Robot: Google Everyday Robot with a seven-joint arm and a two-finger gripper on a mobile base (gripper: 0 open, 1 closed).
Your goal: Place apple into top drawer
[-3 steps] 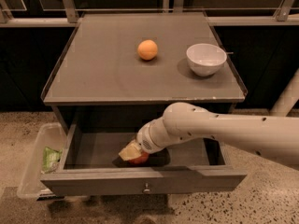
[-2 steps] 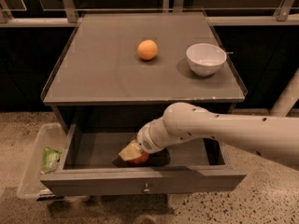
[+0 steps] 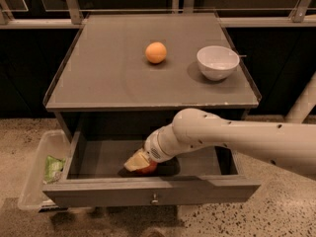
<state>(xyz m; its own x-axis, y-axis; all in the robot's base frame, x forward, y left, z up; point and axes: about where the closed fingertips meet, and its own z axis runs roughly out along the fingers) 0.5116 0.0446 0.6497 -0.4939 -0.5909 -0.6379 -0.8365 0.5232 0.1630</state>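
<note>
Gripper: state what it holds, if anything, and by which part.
Cannot be told: the gripper is down in the top drawer, against the upper side of the apple.

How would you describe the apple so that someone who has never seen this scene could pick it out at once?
Find the grey cabinet, then its open top drawer. The apple is inside, near the middle, right at the tip of the robot's pincer. It is red and down in the drawer, unlike the orange fruit up on top of the cabinet.
</note>
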